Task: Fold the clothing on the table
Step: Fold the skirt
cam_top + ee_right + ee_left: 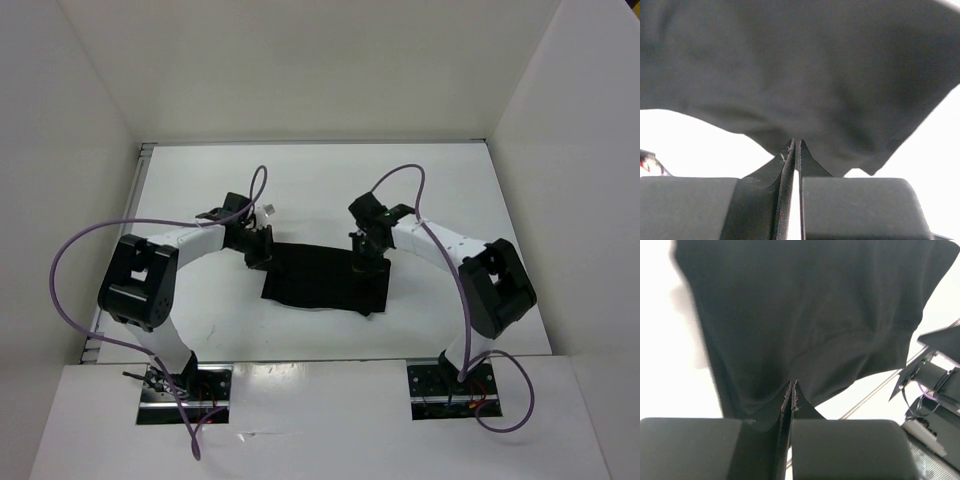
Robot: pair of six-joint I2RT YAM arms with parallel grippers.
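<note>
The black clothing (322, 283) lies spread as a rough rectangle on the white table (320, 185), about midway between the left and right edges and somewhat closer to the near edge than to the far one. Its near edge runs slightly askew, the near right corner reaching closest to the arms' bases. The left gripper (258, 256) sits at the garment's far left corner, and in its wrist view the two fingertips are pressed almost together with a thin fold of black cloth pinched between them, the rest of the fabric fanning out beyond. The right gripper (364, 264) sits at the far right corner, its fingers likewise drawn nearly together on a tuck of the cloth, with the fabric stretching away above them. The held edge is raised a little off the table. Both white arms bend inward toward the garment, purple cables looping over them.
</note>
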